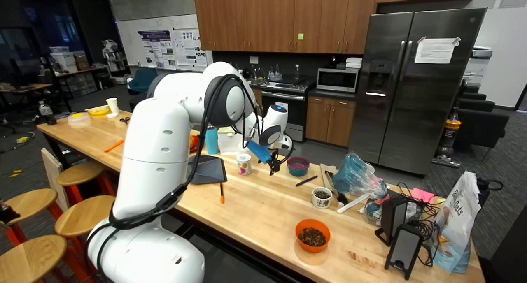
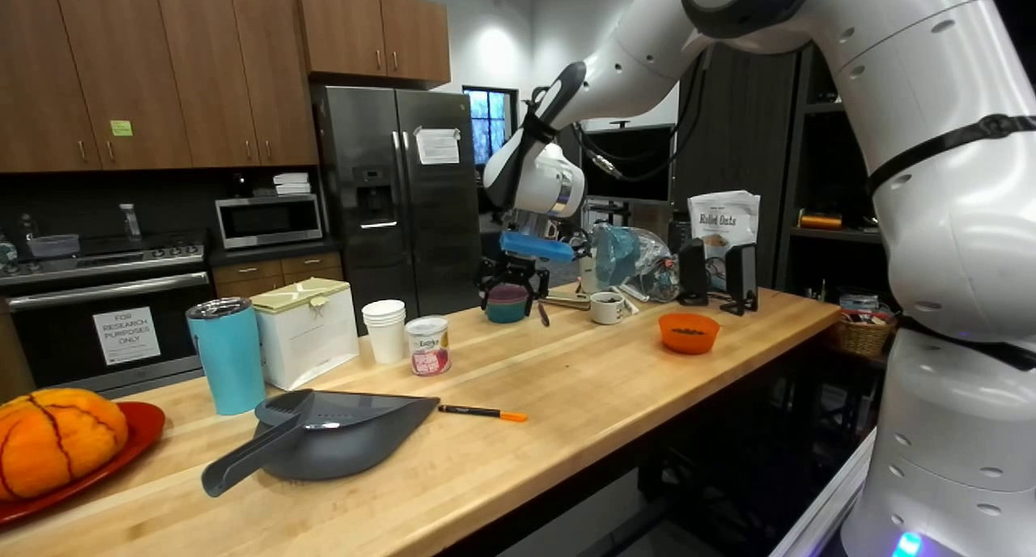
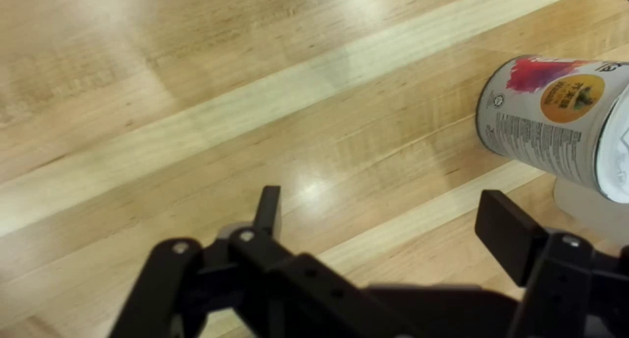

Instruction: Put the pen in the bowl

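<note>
Maroon within and teal below, the small bowl (image 1: 298,168) stands upright on the wooden worktop (image 1: 263,209); in an exterior view the jaws partly screen it. Two pens lie on the same surface: a dark pen (image 1: 306,181), just beside the bowl, and a black-and-orange pen (image 2: 483,413), its dark end at the lip of the grey dustpan (image 2: 348,448). Which of the two is the task's pen cannot be told. The jaws, carried above the worktop by the white arm (image 1: 154,151), are released: in the wrist view they stand well apart, with wood grain showing between them. Near them stands a printed can (image 3: 535,107), upright, cut off by the right edge of that view. A white cup (image 1: 321,201) of dark material (image 1: 322,194) stands near the dark pen; a bright orange bowl (image 1: 313,249), also holding dark grains (image 1: 311,236), lies closer to the worktop's long edge. Two black speakers (image 1: 405,248) and an upright oats bag (image 1: 455,225) occupy one end. To the left of the can, in an exterior view, are paper cups (image 2: 385,334), a white box (image 2: 312,342) and a blue tumbler (image 2: 227,359).
</note>
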